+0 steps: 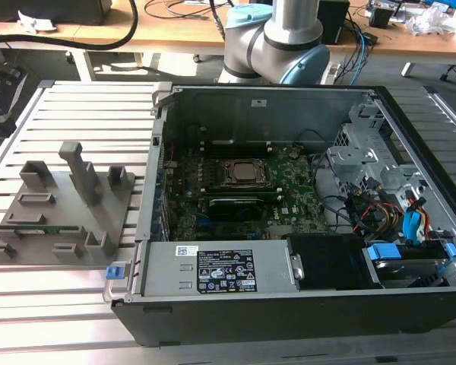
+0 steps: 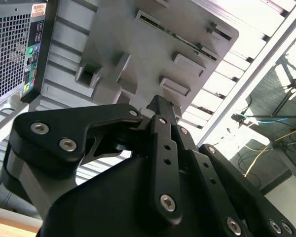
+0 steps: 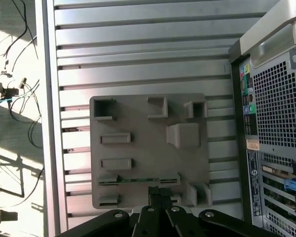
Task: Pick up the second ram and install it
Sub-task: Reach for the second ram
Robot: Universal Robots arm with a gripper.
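Going across the exterior view from its left: the grey tray (image 1: 68, 213) is sitting on the slatted aluminium counter (image 1: 83, 114), with blocky holders sticking up out of it. The second ram (image 1: 44, 228) is lying in a slot along the tray's near edge. It's a thin green strip resting in there, not picked up yet.

Just beside the tray, toward the exterior view's right, the open computer case (image 1: 289, 319) is lying on its side. The green motherboard (image 1: 296, 194) is showing inside, with the CPU socket (image 1: 243, 172) roughly in the middle of it. The power supply (image 1: 220, 270) is sitting along the near wall, and a bunch of coloured cables (image 1: 380, 213) is tangling up at the far right. The arm's base (image 1: 281, 38) is standing behind the case.

In the first wrist view the end effector (image 3: 159, 191) is hovering over the tray, its black fingers pressed together and gripping nothing. From that camera the tips are lining up right next to the green stick, near its right-hand end. They are still well above it. The second wrist view is showing the same closed-up tips, with the tray beyond them and not touching.
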